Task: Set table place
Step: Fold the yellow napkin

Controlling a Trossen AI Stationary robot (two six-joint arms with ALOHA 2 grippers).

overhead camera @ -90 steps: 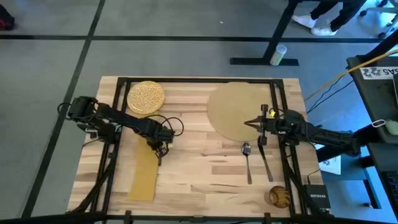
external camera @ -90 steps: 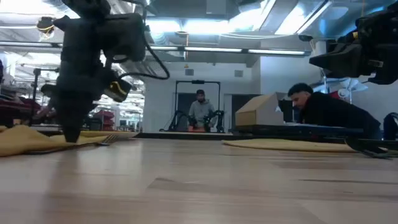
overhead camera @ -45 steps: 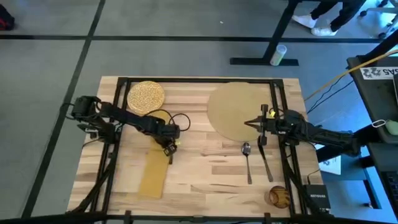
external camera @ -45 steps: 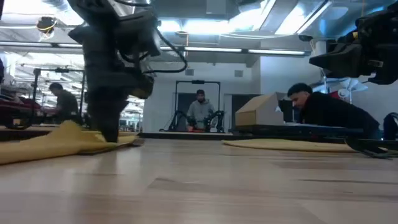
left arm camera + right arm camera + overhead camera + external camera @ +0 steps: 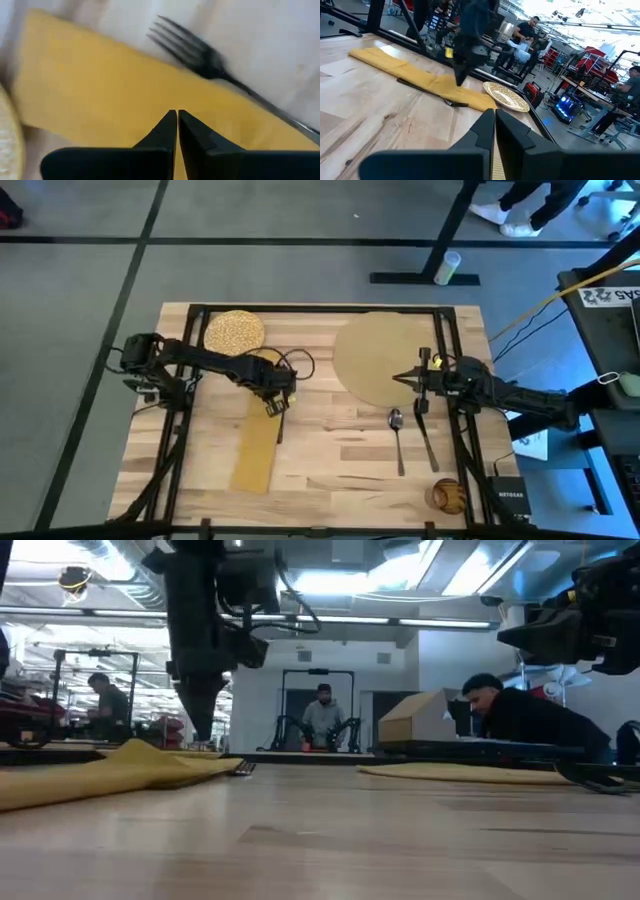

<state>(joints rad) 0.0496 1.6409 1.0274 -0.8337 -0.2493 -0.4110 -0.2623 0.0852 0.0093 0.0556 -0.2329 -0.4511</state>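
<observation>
Looking down from the high view, the left gripper (image 5: pixel 277 402) is hovering over the mustard-yellow rectangular cloth napkin (image 5: pixel 256 442), which is sitting farther right than 1 second ago. The large round tan mat (image 5: pixel 382 358) is lying at the light-wood table's (image 5: pixel 330 445) far right, below the waiting right gripper (image 5: pixel 400 378).

At table height, the napkin's (image 5: pixel 110 772) near end is bunching up.

Through the left wrist, both fingers (image 5: pixel 162 131) are pressing together, gripping nothing, beside a dark metal fork (image 5: pixel 200 52).

Through the right wrist, those fingers (image 5: pixel 484 131) are meeting, empty.

The dragging is seemingly over.
</observation>
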